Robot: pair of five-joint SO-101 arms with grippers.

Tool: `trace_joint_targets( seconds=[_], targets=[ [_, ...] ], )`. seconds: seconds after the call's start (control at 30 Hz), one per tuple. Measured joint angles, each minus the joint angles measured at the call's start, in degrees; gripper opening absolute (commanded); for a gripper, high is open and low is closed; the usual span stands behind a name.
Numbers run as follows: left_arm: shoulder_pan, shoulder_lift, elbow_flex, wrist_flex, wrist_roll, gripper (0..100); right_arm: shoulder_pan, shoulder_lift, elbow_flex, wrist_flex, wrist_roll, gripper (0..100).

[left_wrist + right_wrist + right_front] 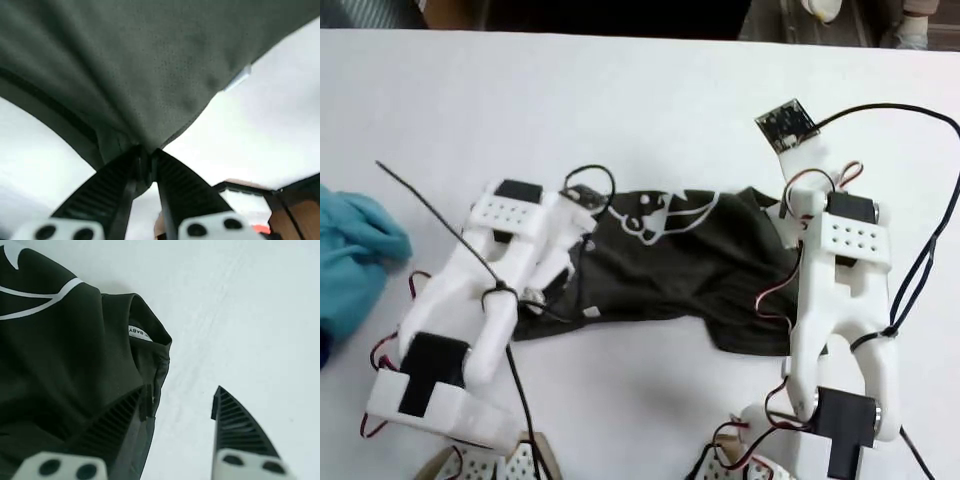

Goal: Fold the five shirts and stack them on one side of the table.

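Note:
A black shirt (670, 270) with a white print lies crumpled across the middle of the white table (620, 100). My left gripper (146, 159) is shut on a fold of the shirt's dark fabric (150, 75), which hangs lifted over the table; from above, this gripper (580, 222) is at the shirt's left end. My right gripper (182, 395) is open at the shirt's collar (145, 335), one finger (125, 415) over the fabric, the other over bare table. In the high view it (788, 215) sits at the shirt's right end.
A bunched light blue shirt (355, 265) lies at the table's left edge. A small black board (787, 126) on a black cable (920, 260) is the right arm's wrist camera, mounted on its gripper. The arm bases stand at the front edge. The far half of the table is bare.

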Motion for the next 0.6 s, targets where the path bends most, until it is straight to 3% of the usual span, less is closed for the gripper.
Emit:
trace_joint_targets(
  seconds=[0.17,0.37,0.6],
  targets=[
    [0.1,-0.3,5.0,0.6,-1.3,12,0.0,0.0,0.0,0.0,0.0,20.4],
    [0.1,-0.3,7.7,0.7,-1.5,14,0.0,0.0,0.0,0.0,0.0,20.4],
    [0.1,-0.3,-4.0,5.0,-1.5,14,0.5,0.0,0.0,0.0,0.0,20.4]
  ],
)
